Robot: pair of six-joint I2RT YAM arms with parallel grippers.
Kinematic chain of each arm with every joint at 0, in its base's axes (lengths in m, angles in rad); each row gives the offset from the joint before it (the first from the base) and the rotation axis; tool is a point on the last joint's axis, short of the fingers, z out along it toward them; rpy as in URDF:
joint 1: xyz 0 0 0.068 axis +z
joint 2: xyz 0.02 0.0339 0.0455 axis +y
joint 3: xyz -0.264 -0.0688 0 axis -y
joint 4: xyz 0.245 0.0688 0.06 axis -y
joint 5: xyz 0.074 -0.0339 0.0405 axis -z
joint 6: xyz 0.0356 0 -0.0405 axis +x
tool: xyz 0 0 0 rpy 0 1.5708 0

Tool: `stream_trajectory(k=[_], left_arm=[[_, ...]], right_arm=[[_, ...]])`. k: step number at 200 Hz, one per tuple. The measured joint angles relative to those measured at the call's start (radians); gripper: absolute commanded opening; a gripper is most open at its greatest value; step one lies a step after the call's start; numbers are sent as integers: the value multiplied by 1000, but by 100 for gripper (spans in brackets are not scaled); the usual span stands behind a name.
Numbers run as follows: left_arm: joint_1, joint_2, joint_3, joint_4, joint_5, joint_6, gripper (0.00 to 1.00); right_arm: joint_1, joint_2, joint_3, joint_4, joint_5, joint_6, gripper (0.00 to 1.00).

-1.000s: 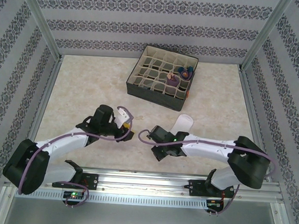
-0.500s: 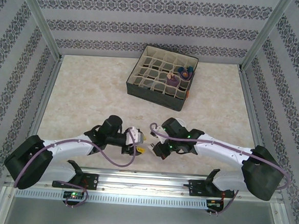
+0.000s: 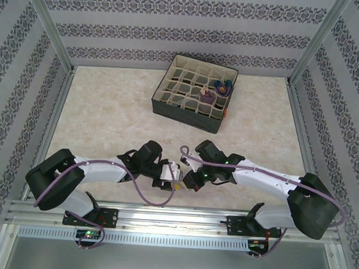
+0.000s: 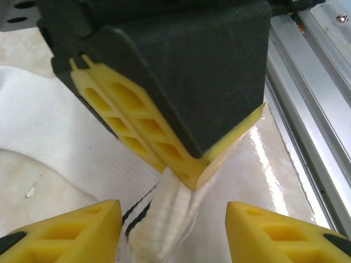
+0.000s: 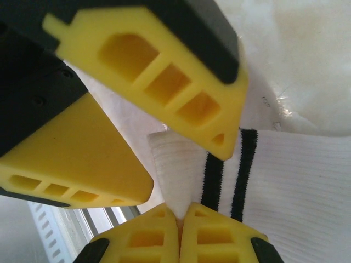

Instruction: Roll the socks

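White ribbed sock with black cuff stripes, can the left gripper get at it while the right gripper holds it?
Probably yes: the left gripper, jaws open, flanks the cuff of the white ribbed black-striped sock, beside where the shut right gripper pinches it. Nothing lies between.

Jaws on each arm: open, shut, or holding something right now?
Left gripper: open, jaws either side of the sock.
Right gripper: shut on the sock's cuff.

Dark gridded box (image 3: 182, 113) far back on pale marbled table (image 3: 107, 117)
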Motion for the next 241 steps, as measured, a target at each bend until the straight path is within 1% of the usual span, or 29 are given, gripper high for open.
stream_trajectory(k=[16,23,30,36,39,45,53,62,73,80,86,109,119,129,153,177,198,217,241], left_arm=[[-7,5,7,-6,-11,5,10],[-10,5,11,-10,-17,7,1],[-11,5,15,-14,-24,5,0],[-13,5,18,-17,-29,5,0],[-13,5,20,-19,-32,6,0],[-14,5,24,-24,-38,5,0],[-16,5,28,-31,-50,-3,0],[-18,5,31,-35,-63,-10,0],[-19,5,31,-42,-72,-14,0],[-19,2,31,-48,-85,-27,0],[-19,-3,31,-57,-96,-38,0],[-21,-39,21,-72,-121,-77,0],[-25,-57,12,-76,-132,-92,0],[-33,-76,1,-84,-142,-104,0],[-53,-115,-23,-100,-159,-133,0],[-71,-145,-33,-127,-184,-166,0],[-90,-175,-35,-153,-208,-189,0],[-112,-206,-37,-171,-232,-206,0],[-137,-242,-45,-191,-260,-230,0]], right_arm=[[-11,0,0,0,-7,0,0],[-16,0,0,-2,-10,0,6],[-17,0,0,-5,-10,1,15],[-18,0,0,-9,-8,3,24],[-19,0,0,-10,-6,2,31],[-23,0,0,-12,-1,5,42],[-24,-3,1,-13,8,4,49],[-24,-5,1,-12,14,4,51],[-24,-6,1,-13,19,6,52],[-47,-21,-5,-14,19,17,52],[-80,-49,-14,-17,24,28,52],[-275,-177,-47,-22,51,85,51],[-330,-203,-57,-21,68,112,50],[-359,-201,-65,-24,90,130,48],[-369,-124,-67,-31,121,165,44],[-368,5,-61,-27,157,192,40],[-356,117,-22,-29,191,197,35],[-353,188,50,-97,212,200,32],[-335,271,149,-204,240,195,31]])
